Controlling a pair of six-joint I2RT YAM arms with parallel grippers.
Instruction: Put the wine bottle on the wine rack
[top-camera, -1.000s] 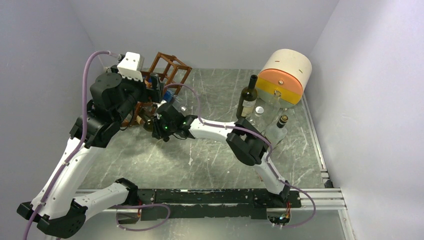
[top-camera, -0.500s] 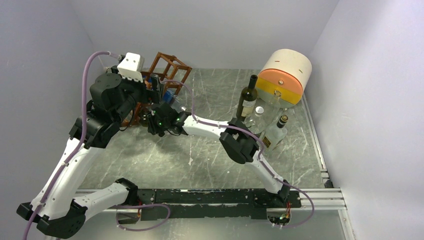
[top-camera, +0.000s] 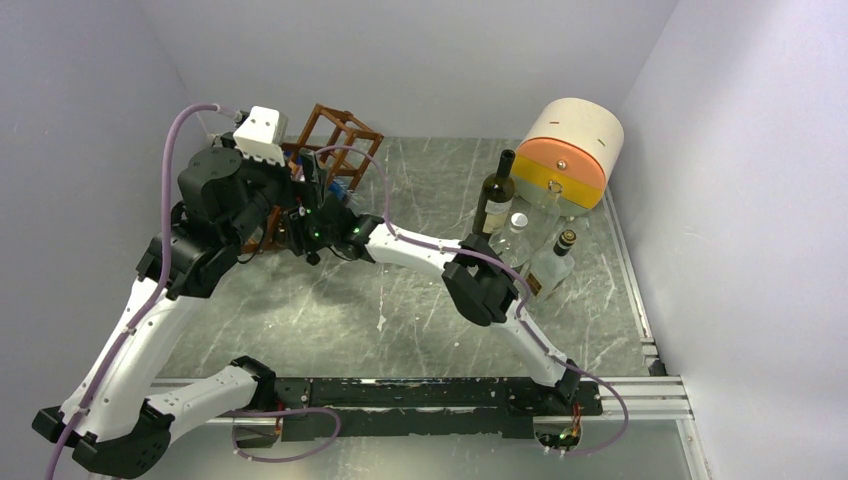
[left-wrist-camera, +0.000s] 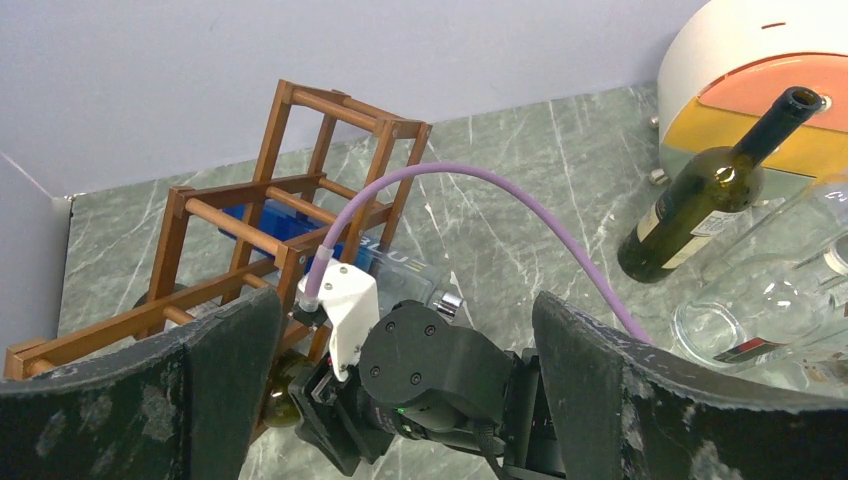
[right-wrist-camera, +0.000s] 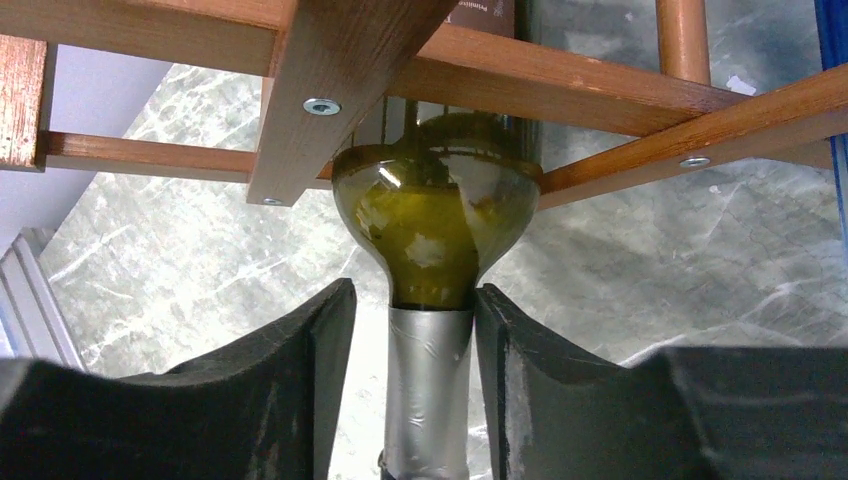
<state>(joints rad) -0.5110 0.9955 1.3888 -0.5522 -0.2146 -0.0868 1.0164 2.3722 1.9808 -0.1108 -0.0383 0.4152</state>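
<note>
- The wine rack (left-wrist-camera: 300, 200) stands at the far left of the table (top-camera: 420, 310), an open lattice of reddish-brown bars. One upper cell holds a bottle with blue in it (left-wrist-camera: 290, 225), lying on its side.
- The cream drum-shaped bin (top-camera: 575, 150) with an orange front sits far right. It is closed, so its contents are hidden.
- The wine bottle (right-wrist-camera: 435, 220) lies in a lower cell of the rack. Its olive-green shoulder is framed by the bars, and its foil-wrapped neck pokes out towards the right arm. It looks all but placed.
- I judge it to be heavy, rigid, smooth glass, breakable if knocked against the wood. The foil neck is the only part left to grasp, and it is narrow and slick, so any further push should run straight along the cell.
- A dark bottle (top-camera: 493, 195) stands uncorked near the bin, with clear glass bottles (left-wrist-camera: 780, 300) beside it that look empty.
- The left gripper (left-wrist-camera: 405, 310) hangs above the rack, its fingers spread wide and holding nothing.
- The right gripper (right-wrist-camera: 415, 300) brackets the foil neck. One pad stands visibly clear of it, the other sits at or against it. The hold looks slack rather than clamped.
</note>
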